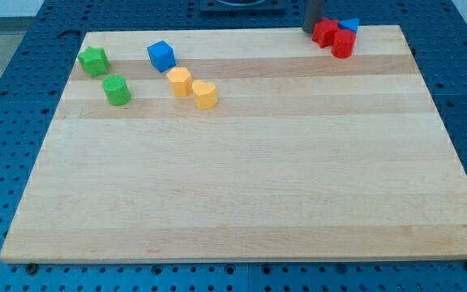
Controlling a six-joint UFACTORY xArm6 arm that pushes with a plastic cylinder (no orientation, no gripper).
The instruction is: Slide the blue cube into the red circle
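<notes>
Your tip (307, 30) beside red circle (343, 44); no jaws. Blue cube (161, 55) light, rigid: push view's-left face.

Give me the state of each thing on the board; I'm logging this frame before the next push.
Blue cube: upright, right by the yellow hexagon, near the view's top left.
Red circle: top right, touching the other red block.
Small blue block: behind the reds, partly hidden.
My tip: at the board's top edge, beside the red blocks, far from the cube.
Green blocks: apart, far left.
Yellow blocks: touching.
</notes>
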